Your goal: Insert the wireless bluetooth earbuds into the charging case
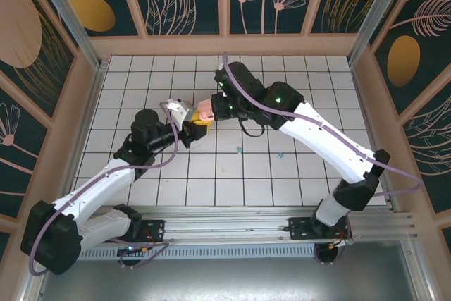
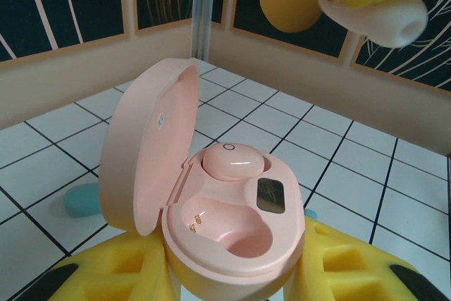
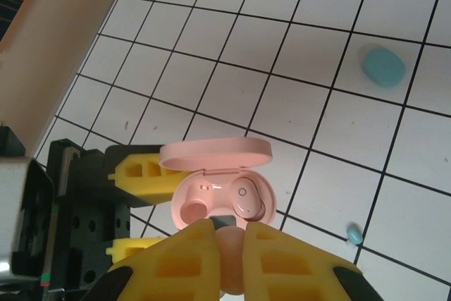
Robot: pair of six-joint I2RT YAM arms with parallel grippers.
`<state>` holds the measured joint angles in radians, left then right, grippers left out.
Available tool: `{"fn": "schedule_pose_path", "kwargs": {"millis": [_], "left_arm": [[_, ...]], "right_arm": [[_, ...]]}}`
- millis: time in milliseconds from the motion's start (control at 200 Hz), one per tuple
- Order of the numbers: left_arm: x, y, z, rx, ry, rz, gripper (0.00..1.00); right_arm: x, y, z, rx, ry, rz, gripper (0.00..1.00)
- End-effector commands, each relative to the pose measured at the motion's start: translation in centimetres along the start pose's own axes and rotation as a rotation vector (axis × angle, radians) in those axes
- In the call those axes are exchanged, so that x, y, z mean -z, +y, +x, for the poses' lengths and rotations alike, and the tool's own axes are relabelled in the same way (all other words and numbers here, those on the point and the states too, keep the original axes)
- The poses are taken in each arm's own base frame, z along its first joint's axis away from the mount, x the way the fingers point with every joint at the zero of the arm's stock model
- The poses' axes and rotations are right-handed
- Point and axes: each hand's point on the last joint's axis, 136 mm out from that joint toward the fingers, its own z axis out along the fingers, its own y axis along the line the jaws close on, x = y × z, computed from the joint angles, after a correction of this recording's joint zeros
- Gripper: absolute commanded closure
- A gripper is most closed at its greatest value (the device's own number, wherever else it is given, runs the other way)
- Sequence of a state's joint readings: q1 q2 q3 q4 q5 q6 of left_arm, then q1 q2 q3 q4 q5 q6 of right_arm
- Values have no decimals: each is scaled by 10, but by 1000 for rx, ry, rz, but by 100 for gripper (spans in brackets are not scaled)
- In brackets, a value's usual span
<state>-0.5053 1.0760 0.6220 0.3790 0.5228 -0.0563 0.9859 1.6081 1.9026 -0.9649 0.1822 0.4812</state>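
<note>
Gripping the pink charging case (image 2: 232,244) by its lower body, the left pincer (image 2: 232,283) is closed on it, with yellow fingers (image 2: 113,276) pressed to either side. It holds the case clear of the tiled worktop (image 1: 282,82), and the hinged lid (image 2: 141,146) is swung open. Inside the case, one pink earbud (image 2: 229,160) sits in the well farther from the left wrist camera (a small ring mark shows on its top), beside a dark glossy window (image 2: 269,195). The nearer well (image 2: 229,230) is bare, with two little metal contacts (image 2: 194,223) visible at its edge.

The right pincer (image 3: 229,234) is clamped on a second pink earbud (image 3: 229,252), pinched between its own yellow fingers. From the left wrist camera, that earbud hangs above and beyond the open case, apart from it. From the right wrist camera, it sits just short of the case's front rim.

Seen from overhead, the two pincers meet tip to tip near the middle of the worktop. One teal blob (image 3: 384,67) lies loose on the tiles well away from the case, and a second teal blob (image 3: 354,233) lies nearer, off to the case's side.
</note>
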Motion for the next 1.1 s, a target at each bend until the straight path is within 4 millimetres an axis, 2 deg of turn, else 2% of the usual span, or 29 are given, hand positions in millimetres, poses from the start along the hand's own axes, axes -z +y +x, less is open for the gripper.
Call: {"fn": "schedule_pose_path", "kwargs": {"millis": [0,270,821,1091], "left_arm": [[3,-9,-12,-44,-64,40,84],[3,-11,-10,-61,-80,48,84],[6,-7,-8,-54,-84,20,84],[7,-8,-14,-52,-98,17,84]], "right_arm": [[-1,11,-8,5,-18,-23,89],[-21,11,0,31,26,3,89],[-42,25,18,55,83,25,89],[-50,16,26,68,103,83,88]]}}
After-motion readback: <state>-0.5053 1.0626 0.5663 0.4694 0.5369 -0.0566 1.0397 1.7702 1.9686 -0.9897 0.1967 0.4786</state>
